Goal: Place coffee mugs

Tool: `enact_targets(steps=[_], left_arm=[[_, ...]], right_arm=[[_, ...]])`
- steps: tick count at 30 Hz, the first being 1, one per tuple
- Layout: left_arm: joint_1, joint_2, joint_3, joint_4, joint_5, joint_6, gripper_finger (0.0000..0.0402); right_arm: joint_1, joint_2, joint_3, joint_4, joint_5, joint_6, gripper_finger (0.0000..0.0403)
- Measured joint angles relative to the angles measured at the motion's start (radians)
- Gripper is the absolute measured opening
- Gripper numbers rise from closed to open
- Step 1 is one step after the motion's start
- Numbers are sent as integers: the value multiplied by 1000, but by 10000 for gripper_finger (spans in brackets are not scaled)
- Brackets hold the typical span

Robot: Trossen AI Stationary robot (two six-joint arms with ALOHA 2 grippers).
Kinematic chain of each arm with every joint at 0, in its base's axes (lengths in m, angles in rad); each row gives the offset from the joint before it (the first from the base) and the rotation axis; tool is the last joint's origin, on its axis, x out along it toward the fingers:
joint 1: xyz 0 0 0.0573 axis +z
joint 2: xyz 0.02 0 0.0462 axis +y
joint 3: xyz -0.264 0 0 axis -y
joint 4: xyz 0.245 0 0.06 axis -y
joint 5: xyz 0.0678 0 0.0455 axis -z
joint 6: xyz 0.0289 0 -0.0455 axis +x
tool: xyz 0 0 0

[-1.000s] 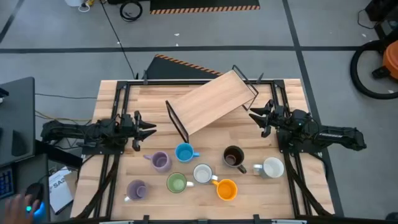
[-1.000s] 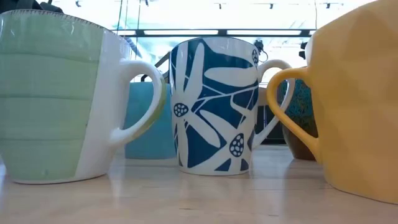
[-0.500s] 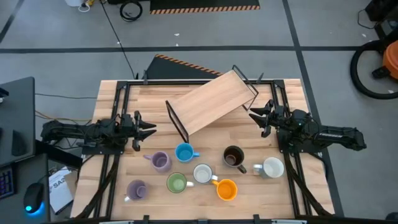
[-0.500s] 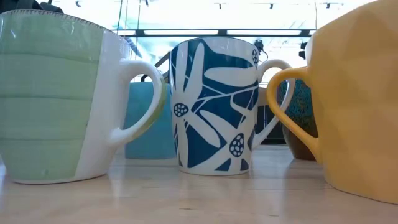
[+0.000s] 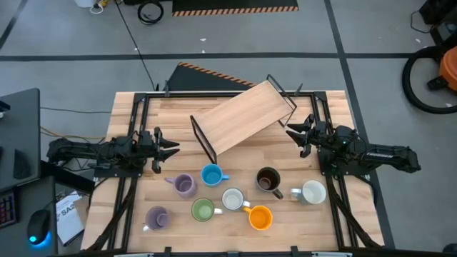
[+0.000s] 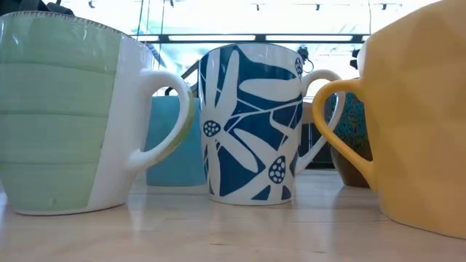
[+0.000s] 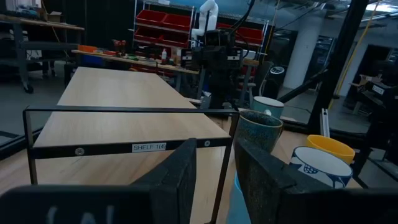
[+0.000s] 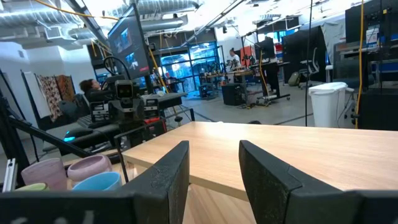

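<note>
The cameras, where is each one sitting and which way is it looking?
High view: above the table, looking straight down on the wooden shelf, the mugs, both arms.
Low view: at tabletop height, level across the green mug, flowered white mug and orange mug; some robot parts show at the top left.
Left wrist view: on the left arm, past the left gripper with jaws apart, toward the shelf.
Right wrist view: on the right arm, past the right gripper with jaws apart, over the shelf.
Shared: both wrist views show the shelf.
</note>
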Motion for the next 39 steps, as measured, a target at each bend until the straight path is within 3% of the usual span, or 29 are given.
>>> enact_targets(steps=[15,24,34,39], left_arm=[[0,0,0,0,0,-9,116],[0,0,0,1,2,-319,116],[0,0,0,0,2,-281,116],[0,0,0,12,-2,-281,116]], right_arm=[[0,0,0,0,0,0,146],[0,0,0,2,0,1,146],[0,0,0,181,-7,75,146],[0,0,0,233,5,205,146]])
